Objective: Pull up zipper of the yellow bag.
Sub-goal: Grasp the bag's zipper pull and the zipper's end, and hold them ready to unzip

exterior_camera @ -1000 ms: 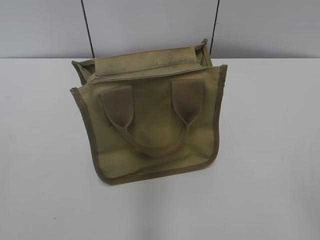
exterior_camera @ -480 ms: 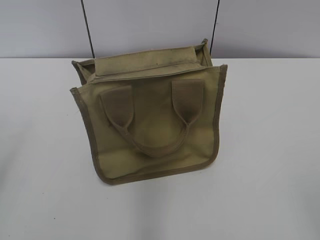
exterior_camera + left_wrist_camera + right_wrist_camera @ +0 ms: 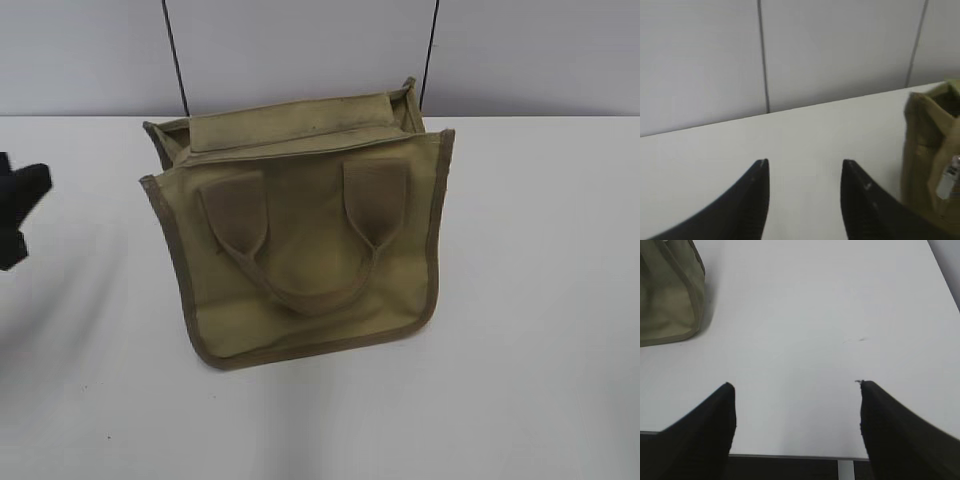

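Observation:
The yellow bag [image 3: 300, 240] lies on the white table [image 3: 540, 300], its front face with two tan handles [image 3: 300, 260] toward me. The zipper [image 3: 300, 148] runs as a thin line along the top panel at the far side. A small silver tab [image 3: 946, 182] shows on the bag's end [image 3: 927, 160] in the left wrist view. My left gripper [image 3: 805, 162] is open and empty, left of the bag; it shows at the left edge of the exterior view [image 3: 22, 210]. My right gripper [image 3: 795, 385] is open and empty near the table's front edge, right of the bag's corner [image 3: 670, 300].
A grey wall [image 3: 300, 50] with two dark vertical seams stands behind the table. The table's front edge [image 3: 790, 456] lies just under my right gripper.
My left gripper has come into the exterior view at the left edge. The bag has not moved.

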